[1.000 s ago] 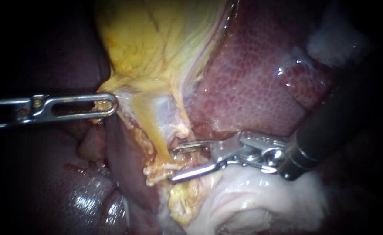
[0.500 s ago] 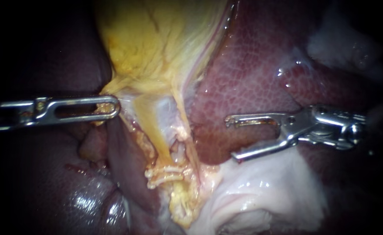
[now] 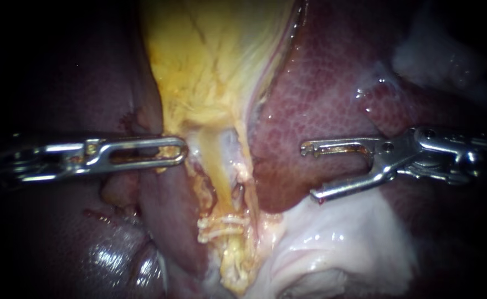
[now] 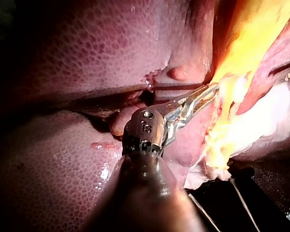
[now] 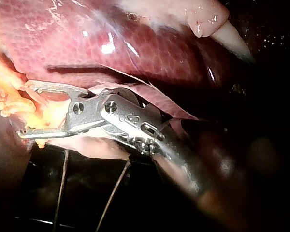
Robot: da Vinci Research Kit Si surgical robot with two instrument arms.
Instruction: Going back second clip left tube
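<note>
Dark-red, mottled liver (image 3: 332, 94) fills the background and falls into shadow at the edges. In front of it the right tool (image 3: 309, 171) hangs with its jaws wide apart and nothing between them, well apart from the tube. That fits the retreat the task names, since empty jaws have no business close to the tissue.

Beyond its tips, toward the middle, a yellow tube (image 3: 215, 171) runs down from the gallbladder (image 3: 210, 61). Pale clips (image 3: 221, 227) cross the tube's lower end, close together; I cannot tell for sure how many there are.

On the far side, the left tool (image 3: 179, 152) has its slotted jaws closed on the gallbladder's lower edge. By my reading it pulls sideways so that the tube lies stretched and exposed and the clips can sit square. Pale white tissue (image 3: 337, 238) lies beneath the right tool.

The withdrawal looks nearly done. The main risk is an open jaw grazing the liver.
</note>
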